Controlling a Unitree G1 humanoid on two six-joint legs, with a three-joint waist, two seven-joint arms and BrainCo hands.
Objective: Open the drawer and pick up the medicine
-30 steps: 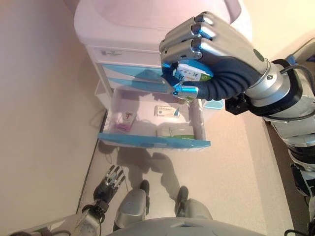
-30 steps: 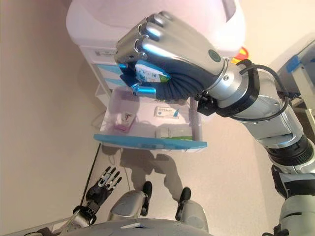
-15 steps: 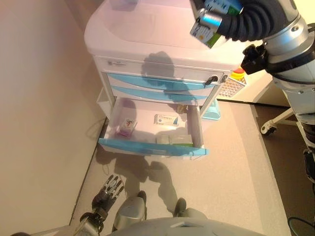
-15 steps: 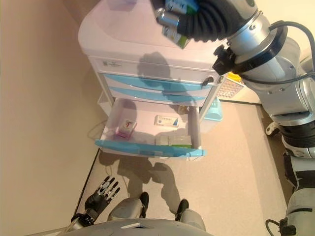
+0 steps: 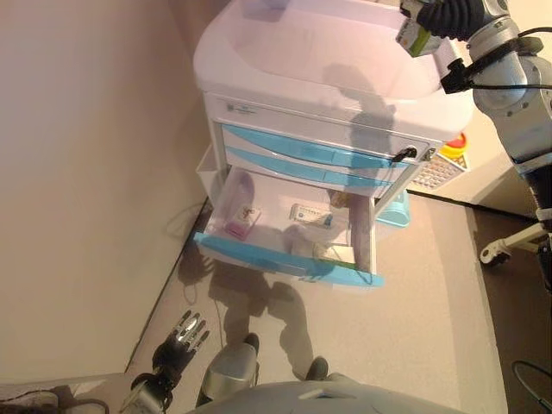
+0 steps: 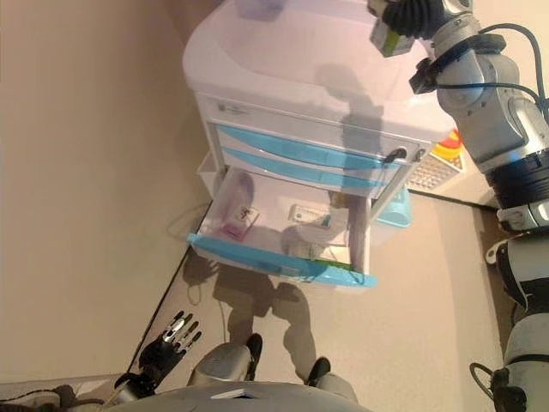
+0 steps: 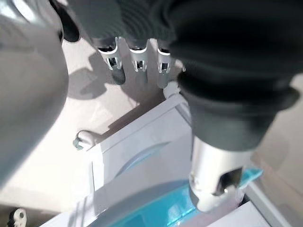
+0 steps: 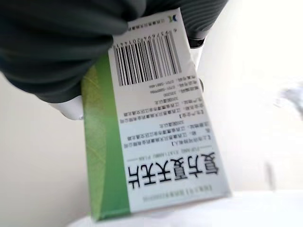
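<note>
Raised right hand point(image 5: 440, 13) around medicine box point(image 8: 156, 127)

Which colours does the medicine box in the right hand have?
White with a green side, clearest in the right wrist view: medicine box.

Glossy printed cardboard medicine box point(image 8: 156, 137), smooth glossy plastic cabinet point(image 5: 328, 60), translucent plastic drawer point(image 5: 289, 233), matt speckled floor point(image 5: 414, 328)

A barcode, a row of large characters and several lines of small print are carried on the white face of the medicine box point(image 8: 156, 123), which is held in the right hand point(image 8: 61, 47). A small printed label point(image 5: 244, 108) is seen on the cabinet point(image 5: 285, 60) front, far left, too small to be read.
</note>
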